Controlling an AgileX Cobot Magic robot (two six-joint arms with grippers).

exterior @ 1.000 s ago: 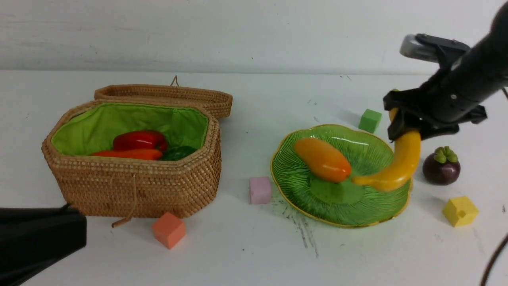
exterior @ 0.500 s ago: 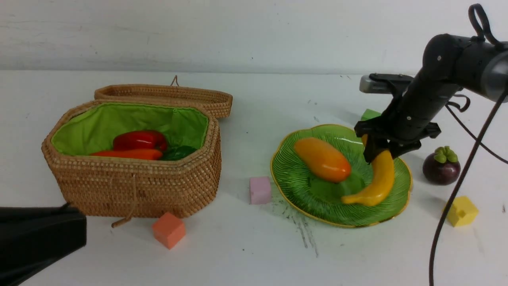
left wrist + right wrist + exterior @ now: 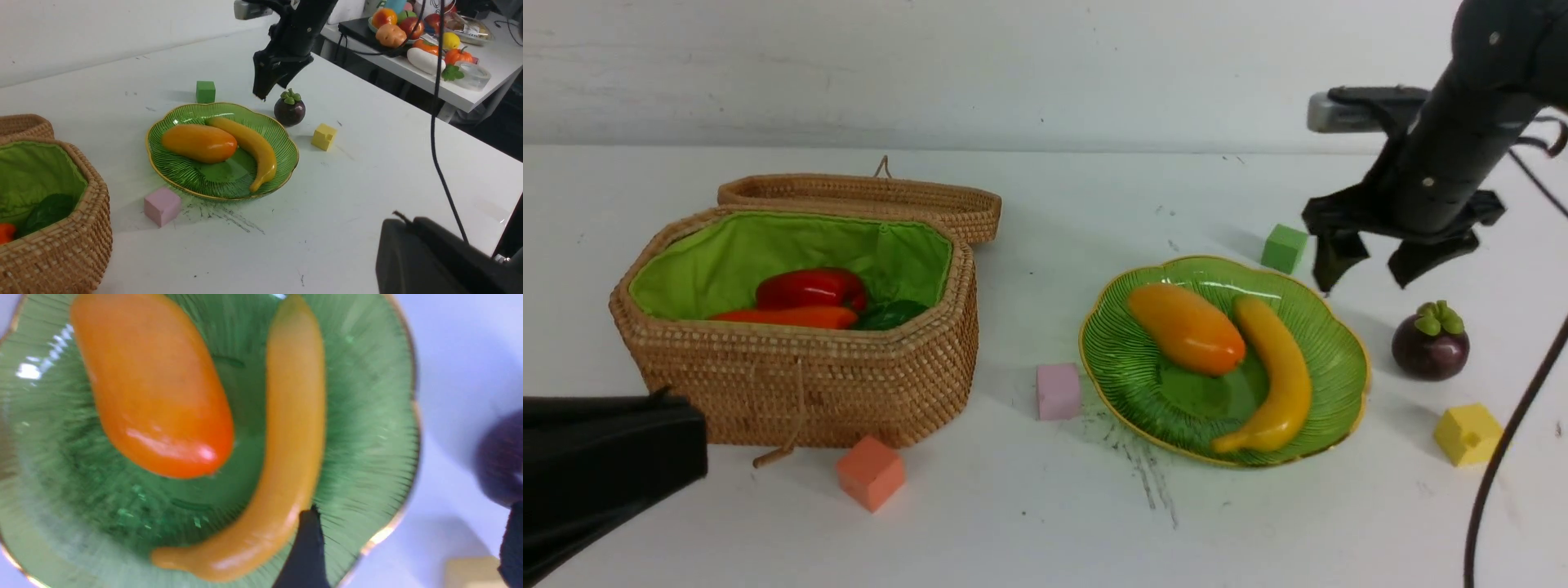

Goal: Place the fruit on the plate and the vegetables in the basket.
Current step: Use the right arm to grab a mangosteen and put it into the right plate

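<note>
The green plate (image 3: 1111,359) holds the orange-yellow mango (image 3: 1186,328) and the yellow banana (image 3: 1278,376), lying side by side. Right of the plate, the purple mangosteen (image 3: 1430,343) sits on the table. My right gripper (image 3: 1366,279) hangs open and empty above the plate's far right rim, between banana and mangosteen. In the right wrist view the banana (image 3: 294,437) lies just beyond one black finger (image 3: 306,547). The wicker basket (image 3: 809,384) holds the red pepper (image 3: 810,287), the carrot (image 3: 788,317) and a dark green gourd (image 3: 890,314). My left gripper (image 3: 402,222) is shut, low at the front left.
Foam cubes lie about: green (image 3: 1284,247) behind the plate, pink (image 3: 1058,390) at its left, orange (image 3: 870,472) before the basket, yellow (image 3: 1468,434) near the mangosteen. The basket lid (image 3: 866,200) lies open behind. A black cable (image 3: 1503,457) hangs at the right.
My right gripper lowered the banana into the plate, let it go, opened and rose to the right. The banana now rests beside the mango. The left arm stayed put.
</note>
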